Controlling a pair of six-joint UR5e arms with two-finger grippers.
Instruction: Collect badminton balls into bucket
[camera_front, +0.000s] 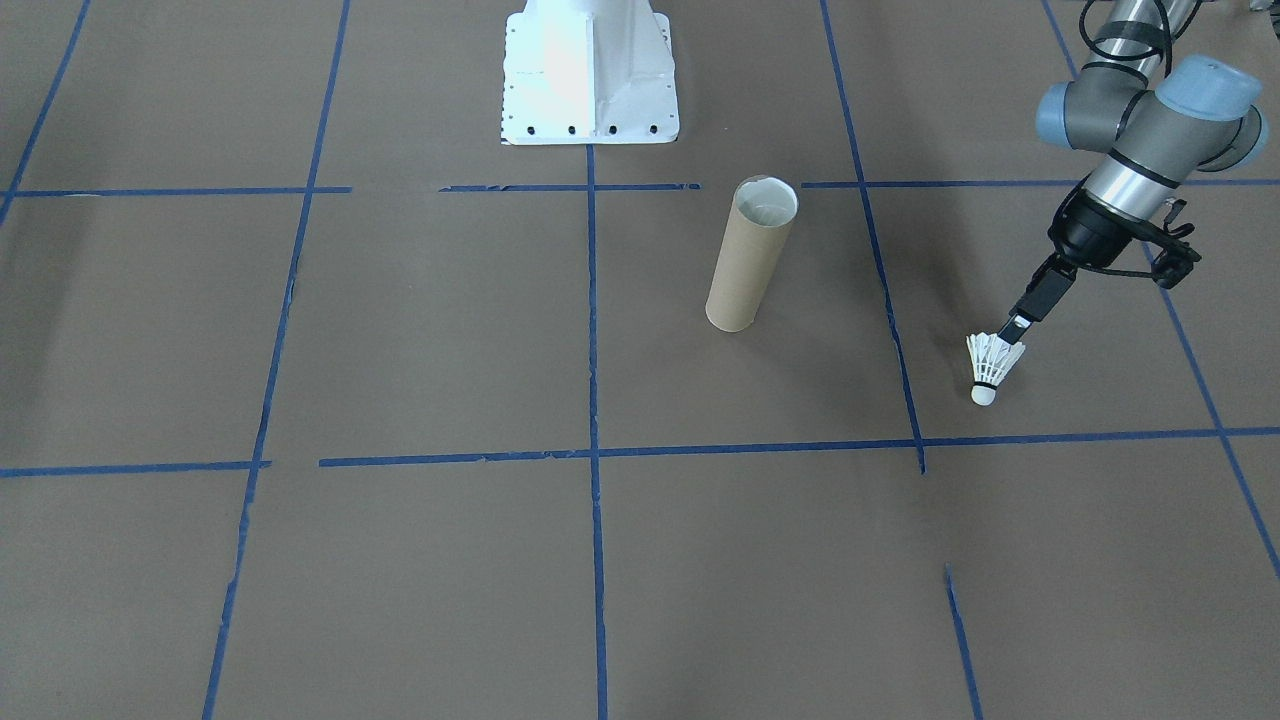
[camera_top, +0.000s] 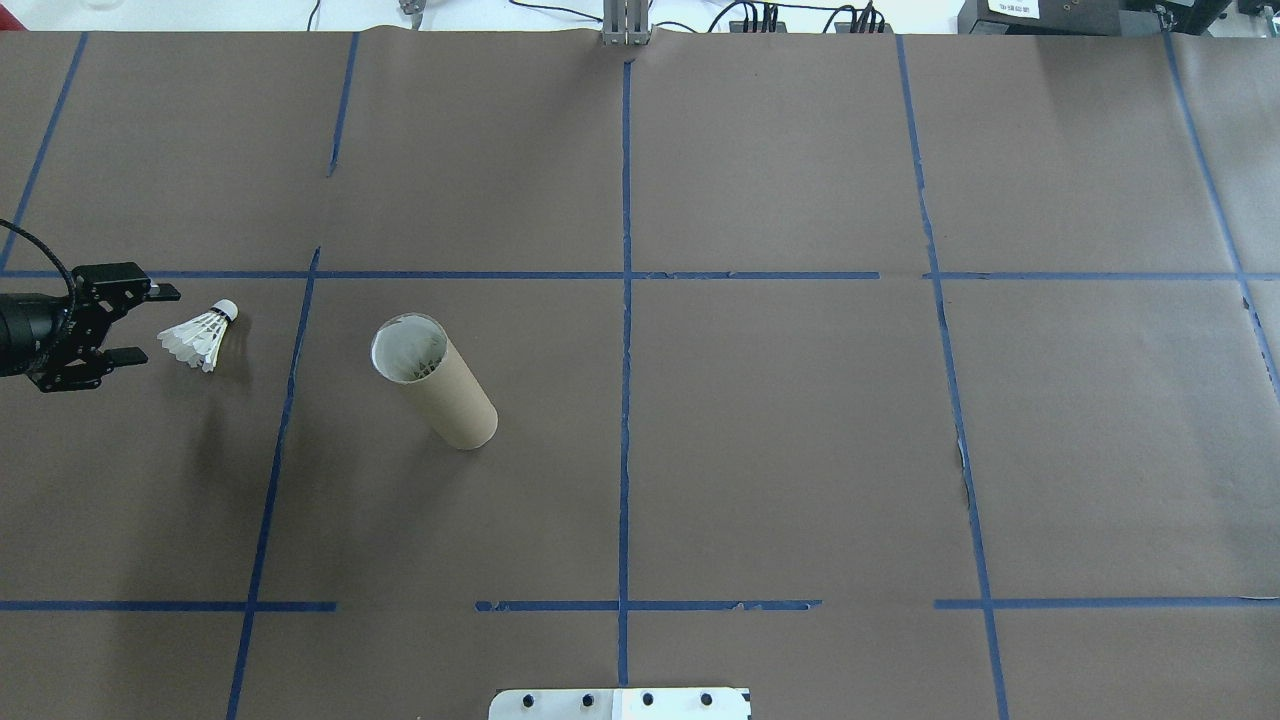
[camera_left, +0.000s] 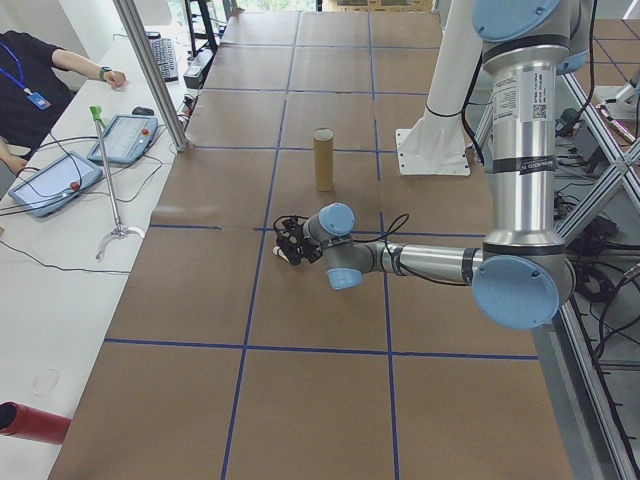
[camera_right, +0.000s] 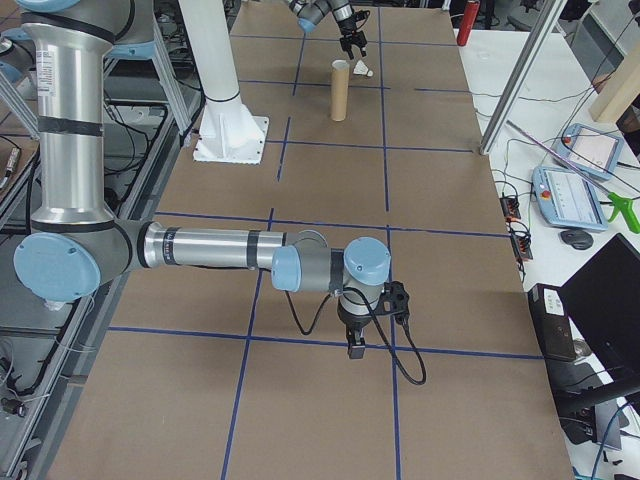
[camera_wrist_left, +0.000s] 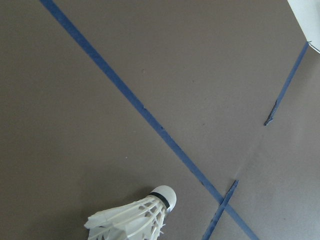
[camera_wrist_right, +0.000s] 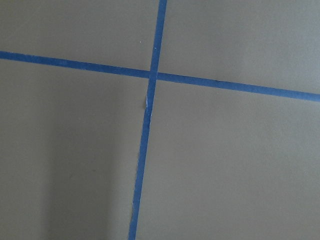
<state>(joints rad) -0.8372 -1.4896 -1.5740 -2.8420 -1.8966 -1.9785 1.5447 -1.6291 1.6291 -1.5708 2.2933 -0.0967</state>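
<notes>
- left gripper (camera_top: 160, 324): low over the table (camera_top: 800, 450) at the robot's left edge, jaws spread, holding nothing. closing too early would pinch air.
- shuttlecock (camera_top: 200, 335): lying on its side just ahead of those fingers, cork tip pointing away. a push forward could nudge it out of reach; a hard squeeze may crush the feathers.
- bucket (camera_top: 440, 385): standing upright, nearby toward the centre, mouth open. it looks tall, narrow and likely easy to tip over.
- right gripper (camera_right: 354, 350): well apart; cannot tell whether spread or clenched.

Silver tube arms (camera_right: 210, 247), pale blue joint caps, black cables, black fingers (camera_top: 130, 355).
</notes>
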